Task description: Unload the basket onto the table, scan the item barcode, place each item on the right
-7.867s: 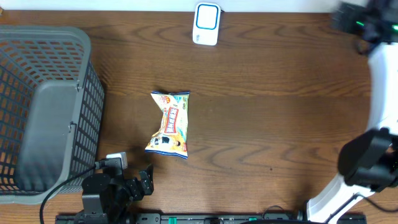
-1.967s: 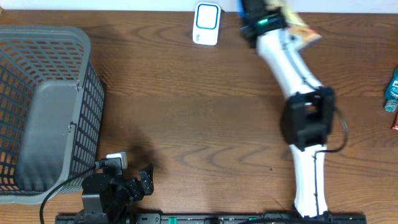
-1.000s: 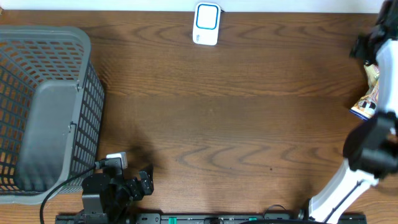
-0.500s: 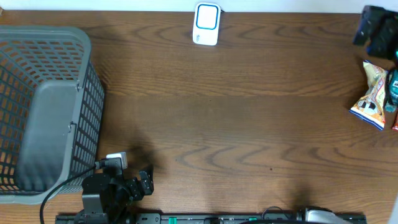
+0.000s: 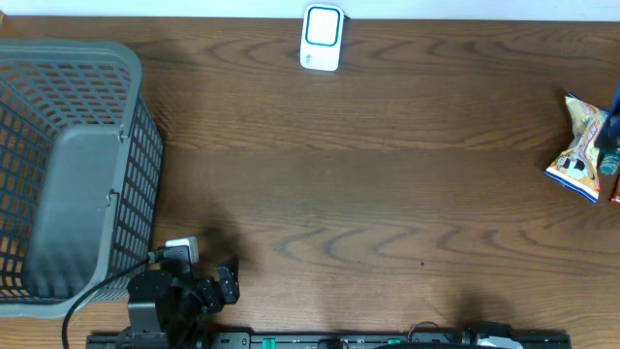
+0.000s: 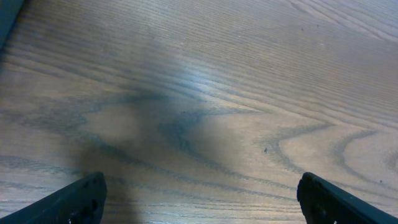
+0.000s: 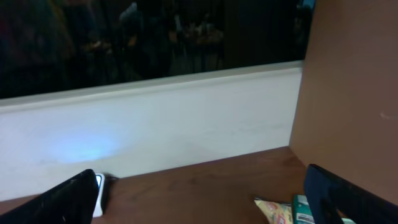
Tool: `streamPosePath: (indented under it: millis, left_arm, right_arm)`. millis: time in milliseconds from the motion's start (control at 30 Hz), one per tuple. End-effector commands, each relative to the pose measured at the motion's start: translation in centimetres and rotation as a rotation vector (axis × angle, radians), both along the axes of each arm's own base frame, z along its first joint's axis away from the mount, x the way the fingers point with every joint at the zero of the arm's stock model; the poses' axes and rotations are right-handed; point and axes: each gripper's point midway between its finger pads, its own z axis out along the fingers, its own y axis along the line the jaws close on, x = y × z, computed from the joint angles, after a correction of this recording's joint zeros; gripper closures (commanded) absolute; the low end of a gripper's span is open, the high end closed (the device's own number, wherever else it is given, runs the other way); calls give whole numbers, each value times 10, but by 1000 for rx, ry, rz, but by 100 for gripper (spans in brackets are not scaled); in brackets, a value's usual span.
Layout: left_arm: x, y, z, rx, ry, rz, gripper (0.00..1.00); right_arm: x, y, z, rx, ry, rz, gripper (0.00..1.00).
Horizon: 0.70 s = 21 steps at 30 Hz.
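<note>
1. The right gripper (image 7: 206, 200) stands wide with nothing between its fingers. It has let go of the snack packet (image 5: 579, 147) and pulled back, and its arm is almost wholly out of the overhead view.
2. The left gripper (image 6: 200, 202) is also spread wide and empty. It hangs low over bare wood near the robot's side of the worktop (image 5: 387, 194), as it did in every earlier picture.
3. The snack packet lay mid-worktop some seconds ago and was held up by the scanner (image 5: 322, 37) two seconds ago. It now lies flat at the far right, just beside a teal bottle (image 7: 308, 210).
4. This likely means the scan pass is over and the packet has been set aside with other goods. Whether the barcode actually read cannot be told.
5. The packet sits close to the worktop's right border, but a bottle and an upright panel stand on its outer side.
6. The scanner stands at the far edge, against the white wall.
7. The basket (image 5: 68, 165) fills the left side.
8. The whole middle stretch between the basket and the packet is free for either arm to sweep.
</note>
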Motion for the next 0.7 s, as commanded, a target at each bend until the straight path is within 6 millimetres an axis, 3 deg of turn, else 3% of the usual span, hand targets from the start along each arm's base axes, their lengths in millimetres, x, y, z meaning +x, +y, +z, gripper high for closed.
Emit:
streamPosePath:
  millis: [0,167,300,467,667]
  left_arm:
    - [-2,-2,0,-2,4,-14,2]
    - [-2,-2,0,-2,4,-14,2]
    - [-2,-2,0,-2,4,-14,2]
    - [-2,-2,0,-2,4,-13,2]
    - [-2,-2,0,-2,4,-14,2]
  right_arm:
    - [-19,4,-6,-14,19,12,1]
    - [-59,9,-19,36,6,16,1]
    - [-79,7,-57,14,36,3,1]
    - [-81,10,-109,15,22,17,1]
    - [-59,9,-167,9,-73,24,1]
